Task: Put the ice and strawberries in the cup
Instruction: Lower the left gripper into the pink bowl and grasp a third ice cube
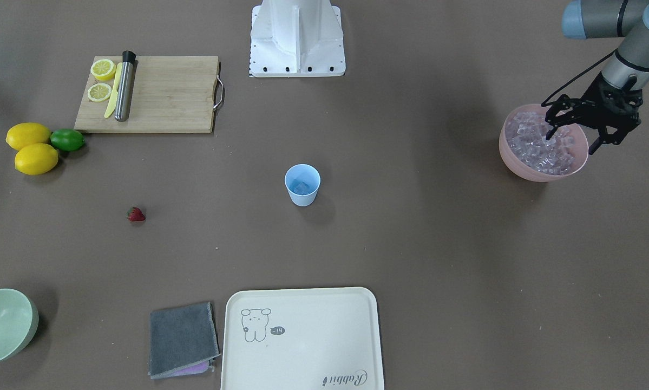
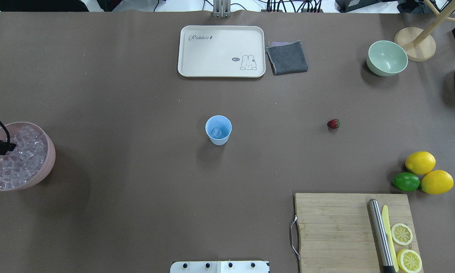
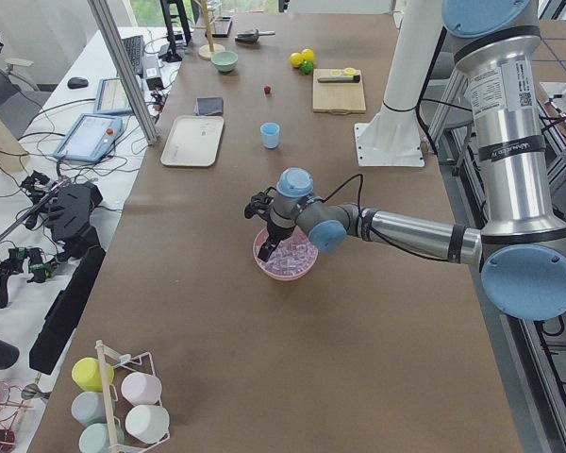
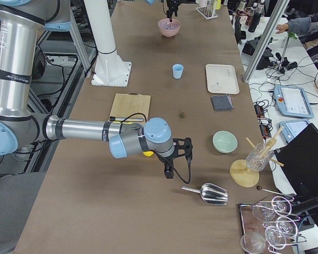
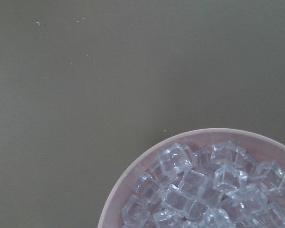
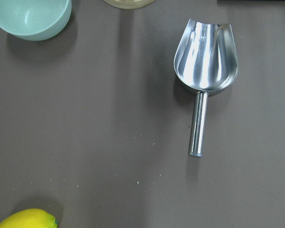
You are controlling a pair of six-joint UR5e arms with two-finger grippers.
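Exterior front-facing view: the left gripper point(image 1: 570, 142) hangs over a pink bowl point(image 1: 519, 165) heaped with ice point(image 1: 538, 151), at the end of the table point(image 1: 411, 244) on the robot's left. Its two black fingers stand apart. One tip is above the cubes and the other is at the bowl's near rim. Whether a cube sits between them cannot be made out.

The light-blue cup point(image 1: 302, 185) stands upright near the middle of the table, well apart from the bowl. The strawberry point(image 1: 136, 215) lies alone on the bare table, on the far side of the cup from the bowl and well away from it.

The overhead view looks straight into the cup and shows at least one clear cube at its bottom. It catches only a sliver of the left gripper at its left edge.

The left wrist view shows no fingers, only part of the bowl's rim and the ice packed inside.

The right gripper point(image 4: 172, 159) appears only in the exterior right view, above the table's right end, and its fingers are apart. Its wrist camera looks down on a metal scoop point(image 6: 206, 61) lying on the table, with a pale green bowl point(image 6: 31, 16) and a lemon point(image 6: 23, 219) at the edges.
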